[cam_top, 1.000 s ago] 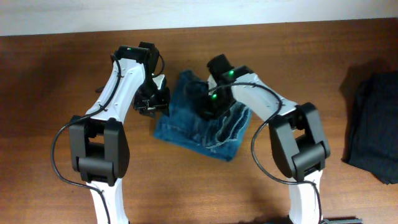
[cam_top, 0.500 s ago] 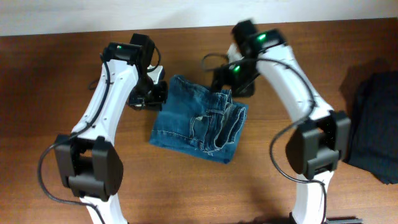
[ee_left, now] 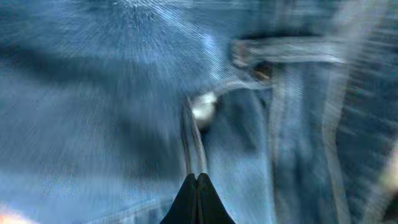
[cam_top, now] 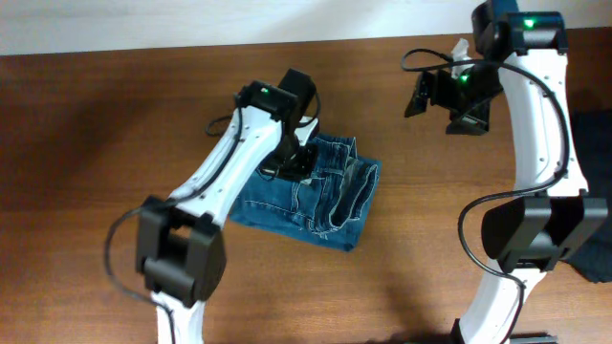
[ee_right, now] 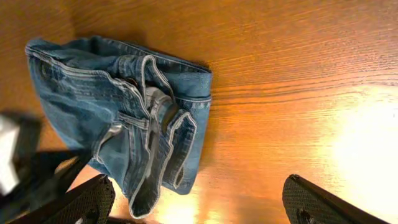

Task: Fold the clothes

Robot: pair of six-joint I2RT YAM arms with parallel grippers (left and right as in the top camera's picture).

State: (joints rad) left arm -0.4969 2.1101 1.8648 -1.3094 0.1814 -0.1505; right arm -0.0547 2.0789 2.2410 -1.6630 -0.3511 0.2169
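Brown wooden table (cam_top: 86,191). Dark cloth (cam_top: 601,158) lying at the table's right edge. Pale wall (cam_top: 191,19) beyond the table's far edge.

The jeans (cam_top: 320,205) are medium-blue denim with lighter faded patches and pale seam stitching. The table (cam_top: 86,191) is reddish-brown with a fine wood-grain pattern. The left arm (cam_top: 225,162) and the right arm (cam_top: 547,115) have white links, black joints and green indicator lights. The dark cloth (cam_top: 601,158) appears charcoal or black; it is partly hidden.
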